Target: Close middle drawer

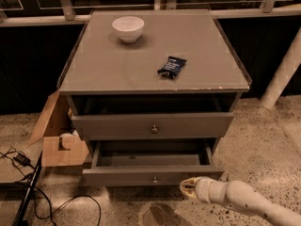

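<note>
The middle drawer (150,175) is a wide, shallow grey-brown drawer with a small round knob (154,179). It is pulled well out, and its inside looks empty. The upper drawer (153,125), with a taller front, sits slightly out above it. The lowest drawer is hidden beneath the open one. My gripper (188,188), on the end of a white arm (244,199) coming from the lower right, is low, just in front of the right part of the middle drawer's front. I cannot tell whether it touches the front.
A white bowl (128,28) and a dark snack packet (171,66) lie on the cabinet top (117,65). An open cardboard box (59,140) stands against the cabinet's left side. Cables (28,192) run over the floor at the left. A white post (282,74) leans at the right.
</note>
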You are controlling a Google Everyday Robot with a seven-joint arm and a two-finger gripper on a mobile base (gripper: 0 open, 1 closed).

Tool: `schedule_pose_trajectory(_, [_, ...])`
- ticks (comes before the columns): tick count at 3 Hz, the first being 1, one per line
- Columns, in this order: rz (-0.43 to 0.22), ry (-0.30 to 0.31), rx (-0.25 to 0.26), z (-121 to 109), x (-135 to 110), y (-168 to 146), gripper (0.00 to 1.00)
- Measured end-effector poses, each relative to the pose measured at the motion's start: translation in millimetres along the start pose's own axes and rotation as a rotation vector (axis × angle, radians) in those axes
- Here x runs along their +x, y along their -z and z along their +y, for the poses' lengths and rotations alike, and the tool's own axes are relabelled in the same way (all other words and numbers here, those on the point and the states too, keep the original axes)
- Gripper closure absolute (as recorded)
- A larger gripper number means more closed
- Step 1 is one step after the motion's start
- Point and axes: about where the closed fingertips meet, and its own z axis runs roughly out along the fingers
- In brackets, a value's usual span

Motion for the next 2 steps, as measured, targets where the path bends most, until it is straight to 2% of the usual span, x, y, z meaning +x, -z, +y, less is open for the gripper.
schedule_pose_trajectory(1, [0.000, 0.000, 0.000, 0.0, 0.0, 0.0, 1.00])
schedule_pose_trajectory(2, [-0.006, 0.021, 0.047, -7.4, 3.0, -6.8, 1.00])
